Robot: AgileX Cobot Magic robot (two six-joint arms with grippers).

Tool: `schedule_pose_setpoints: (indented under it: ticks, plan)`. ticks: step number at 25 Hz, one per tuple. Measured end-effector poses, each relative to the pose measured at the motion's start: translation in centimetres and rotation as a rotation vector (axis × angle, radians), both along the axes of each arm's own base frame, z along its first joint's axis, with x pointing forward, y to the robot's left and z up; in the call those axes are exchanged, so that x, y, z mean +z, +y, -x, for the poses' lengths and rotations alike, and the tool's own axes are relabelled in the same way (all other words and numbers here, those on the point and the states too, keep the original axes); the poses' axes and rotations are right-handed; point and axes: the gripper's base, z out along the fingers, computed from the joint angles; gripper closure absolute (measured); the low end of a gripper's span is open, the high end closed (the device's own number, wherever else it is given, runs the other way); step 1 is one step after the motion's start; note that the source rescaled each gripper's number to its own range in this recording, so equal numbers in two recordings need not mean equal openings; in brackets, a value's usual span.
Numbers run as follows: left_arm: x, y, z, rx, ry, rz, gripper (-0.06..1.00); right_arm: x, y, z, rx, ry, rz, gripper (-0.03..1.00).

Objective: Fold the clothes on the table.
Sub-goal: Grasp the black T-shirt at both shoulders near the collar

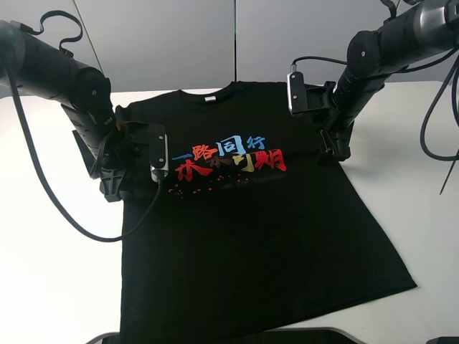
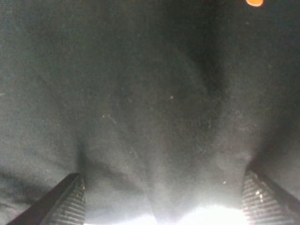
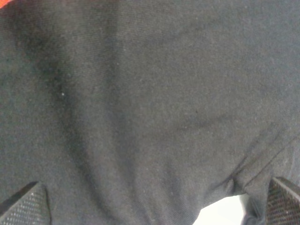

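- Closest to you in the high view is a dark curved part with a pale rim (image 1: pixel 315 334), right at the shirt's bottom hem.
- The T-shirt (image 1: pixel 251 244) is black. It lies flat in the middle of the table with its front side up and its collar at the far end (a small white tag (image 1: pixel 210 97) shows inside the collar).
- Red, blue and yellow letters (image 1: pixel 229 159) run across the chest, and tiny red dots sit under them.
- The bottom hem slants, and its right corner sticks out to the side.
- Your left gripper (image 1: pixel 113 188) is down at the shirt's left sleeve. Its fingers (image 2: pixel 70 201) stand far apart with a soft bump of black cloth between them, and they are not squeezing it.
- Your right gripper (image 1: pixel 336 147) is down at the right sleeve. Its fingers (image 3: pixel 26 206) are far apart too, over the edge of the cloth.
- The table (image 1: pixel 43 287) is white and smooth, and much wider than the shirt.
- Grey wall panels (image 1: pixel 158 43) stand behind it.
- Black cables (image 1: pixel 43 193) hang from the arms.
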Motion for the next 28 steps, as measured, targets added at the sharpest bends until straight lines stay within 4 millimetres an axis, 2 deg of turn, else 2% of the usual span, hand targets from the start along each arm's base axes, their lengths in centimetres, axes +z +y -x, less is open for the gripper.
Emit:
schedule_pose_setpoints:
  ticks: [3, 6, 9, 15, 25, 28]
  plan:
    - [0.00, 0.01, 0.02, 0.000, 0.002, -0.001, 0.11, -0.24, 0.00, 0.03, -0.002, 0.010, 0.001, 0.01]
    - [-0.03, -0.03, 0.13, 0.001, 0.012, -0.004, 0.28, -0.32, 0.01, -0.02, -0.002, 0.015, 0.002, 0.03]
    - [-0.09, -0.03, 0.14, 0.001, 0.013, -0.005, 0.36, -0.51, 0.04, -0.12, -0.002, 0.020, 0.004, 0.03]
    - [-0.08, -0.04, 0.03, -0.006, 0.001, -0.005, 0.28, -0.84, 0.06, -0.18, -0.004, 0.032, 0.005, 0.03]
    - [-0.08, -0.03, 0.03, -0.008, 0.001, -0.006, 0.28, -0.36, 0.14, -0.19, -0.013, 0.022, -0.008, 0.04]
    - [-0.08, -0.03, 0.03, -0.008, 0.001, -0.006, 0.28, -0.31, 0.13, -0.14, -0.016, 0.024, -0.009, 0.11]
